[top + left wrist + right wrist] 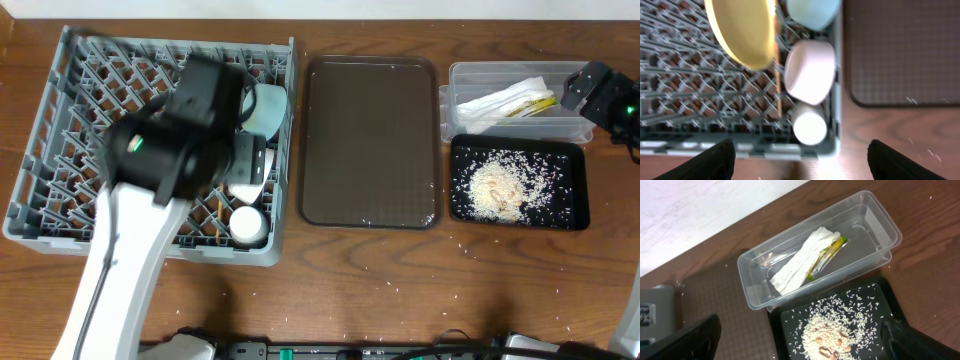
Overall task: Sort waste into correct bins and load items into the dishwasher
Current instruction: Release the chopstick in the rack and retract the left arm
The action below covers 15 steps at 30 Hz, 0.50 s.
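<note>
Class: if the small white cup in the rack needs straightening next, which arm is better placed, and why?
Probably left. Its open left gripper hangs above the dish rack with the white cup just ahead; the right gripper, also open, is away over the clear tub.

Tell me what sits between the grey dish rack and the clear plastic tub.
The dark brown serving tray lies flat between the dish rack and the clear tub, as the overhead view shows.
</note>
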Each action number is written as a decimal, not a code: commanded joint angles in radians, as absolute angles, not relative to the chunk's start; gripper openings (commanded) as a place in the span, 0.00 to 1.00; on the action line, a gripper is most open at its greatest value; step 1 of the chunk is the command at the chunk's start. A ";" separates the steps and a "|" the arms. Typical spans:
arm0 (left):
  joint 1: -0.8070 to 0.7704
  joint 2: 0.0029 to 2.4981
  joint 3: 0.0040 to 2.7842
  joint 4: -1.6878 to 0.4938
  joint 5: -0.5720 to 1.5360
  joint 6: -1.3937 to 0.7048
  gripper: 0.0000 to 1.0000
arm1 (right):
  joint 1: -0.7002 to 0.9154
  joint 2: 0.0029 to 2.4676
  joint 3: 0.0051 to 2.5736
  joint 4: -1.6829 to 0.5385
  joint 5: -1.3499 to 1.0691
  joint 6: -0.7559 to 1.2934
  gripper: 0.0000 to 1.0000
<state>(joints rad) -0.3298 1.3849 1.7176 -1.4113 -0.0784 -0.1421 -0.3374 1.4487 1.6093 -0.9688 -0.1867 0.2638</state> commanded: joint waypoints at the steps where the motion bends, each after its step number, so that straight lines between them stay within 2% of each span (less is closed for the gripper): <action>1: -0.333 1.335 1.723 -1.442 -0.004 -0.151 0.84 | -0.339 1.446 1.622 -0.970 -0.191 0.276 0.99; 5: -0.333 1.265 1.723 -1.458 -0.008 -0.151 0.85 | -0.339 1.446 1.622 -0.970 -0.191 0.276 0.99; 6: -0.333 1.254 1.723 -1.458 -0.008 -0.151 0.89 | -0.339 1.446 1.622 -0.970 -0.191 0.276 0.99; 15: -0.311 1.186 1.721 -1.410 -0.012 -0.150 0.91 | -0.339 1.446 1.622 -0.970 -0.191 0.276 0.99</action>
<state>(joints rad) -0.3313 1.2003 1.7172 -1.4452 -0.0208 -0.1463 -0.3374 1.4487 1.6093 -0.9688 -0.1867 0.2638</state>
